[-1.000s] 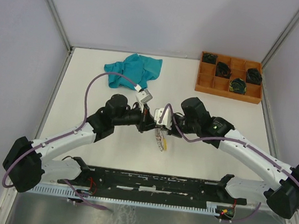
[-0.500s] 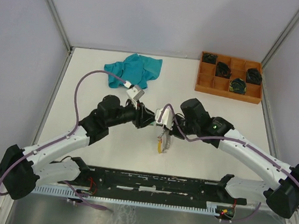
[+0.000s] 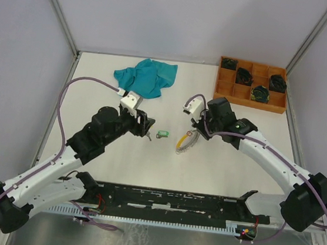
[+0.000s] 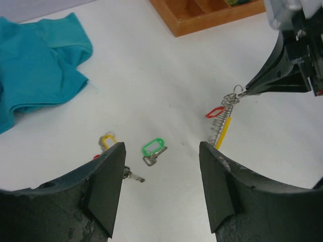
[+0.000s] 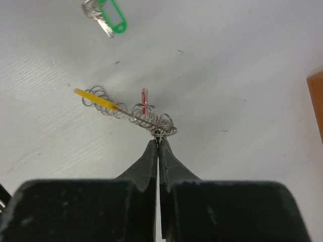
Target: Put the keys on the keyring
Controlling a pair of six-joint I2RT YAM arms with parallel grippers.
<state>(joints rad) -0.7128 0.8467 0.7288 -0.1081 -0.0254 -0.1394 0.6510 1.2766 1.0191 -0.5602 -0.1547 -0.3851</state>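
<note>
The right tool [image 5: 158, 141] is closed to a hairline, pinching the keyring [image 5: 108, 105] by its wire at the end opposite the yellow sleeve. A red-tagged key [image 5: 144, 101] already sits on the ring, which hangs low over the middle of the worktop [image 4: 151, 75]. The left tool [image 4: 161, 151] gapes wide and holds nothing. The green-tagged key [image 4: 153, 149] lies flat below it, with a yellow-tagged key [image 4: 106, 140] at its 9 o'clock. I'd drop the left tool straight down and grip the green tag edgewise, leaving the key's eye clear. Then carry it toward 3 o'clock, onto the ring.
</note>
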